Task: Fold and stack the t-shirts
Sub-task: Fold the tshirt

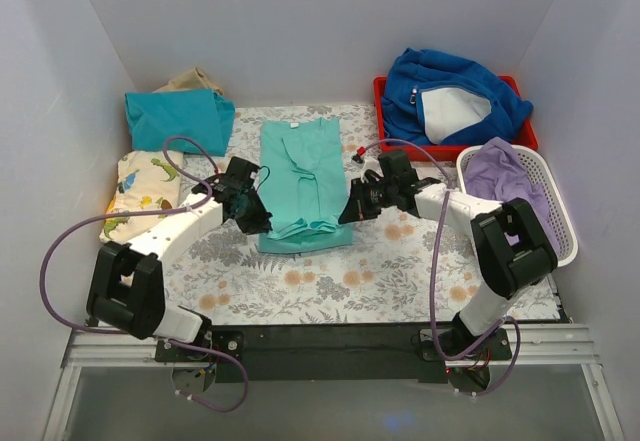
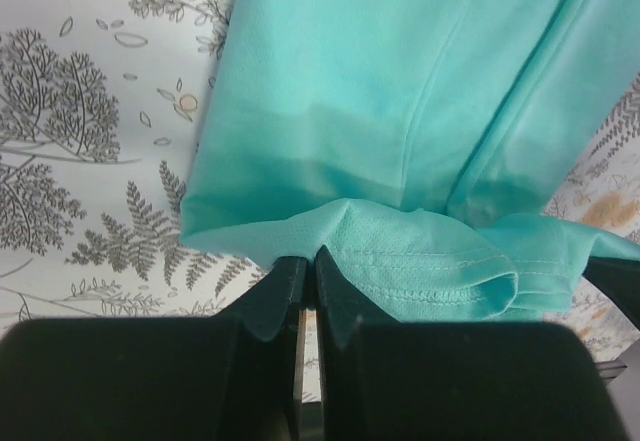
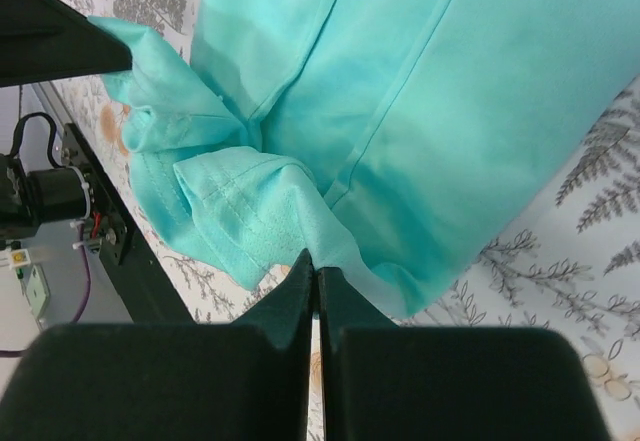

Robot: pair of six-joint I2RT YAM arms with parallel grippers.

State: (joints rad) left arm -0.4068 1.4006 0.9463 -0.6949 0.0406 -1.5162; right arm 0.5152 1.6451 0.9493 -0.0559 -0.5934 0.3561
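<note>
While otherwise flat on floral cloth [image 1: 400,271], mint t-shirt [image 1: 300,171], near hem corners within clenched left and right jaws.

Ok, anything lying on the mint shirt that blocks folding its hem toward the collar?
Nothing visible. The left gripper and right gripper pinch the mint shirt at its hem; the rest lies bare.

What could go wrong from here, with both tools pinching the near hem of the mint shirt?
The left tool and right tool each grip only a thin edge of the mint shirt, so it may slip out on lifting. The hem is bunched and doubled over between them, so the fold could come out lumpy or skewed.
</note>
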